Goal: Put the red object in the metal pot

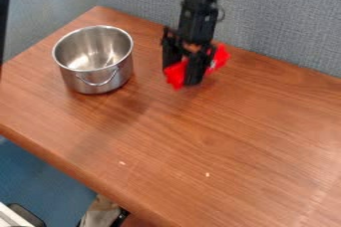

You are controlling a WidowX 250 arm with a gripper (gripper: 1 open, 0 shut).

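Gripping red object (200, 66), tool (188, 75) above brown wooden table (200, 141); metal pot (94, 58) left; grey wall behind.

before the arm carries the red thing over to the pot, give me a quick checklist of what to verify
1. Grip: the black gripper is closed around the bright red ridged plastic stick - ok.
2. Lift: whether the stick is clear of the brown wooden table - cannot tell from this single view.
3. Target: the shiny round stainless-steel pot stands upright, mouth open and empty - ok.
4. Path: nothing lies on the bare wood between the gripper and the pot - ok.
5. Fit: the stick looks about as long as the pot is wide, so it may need tilting - cannot tell.
6. Grip security: how much of the stick sits between the jaws is hidden - cannot tell.
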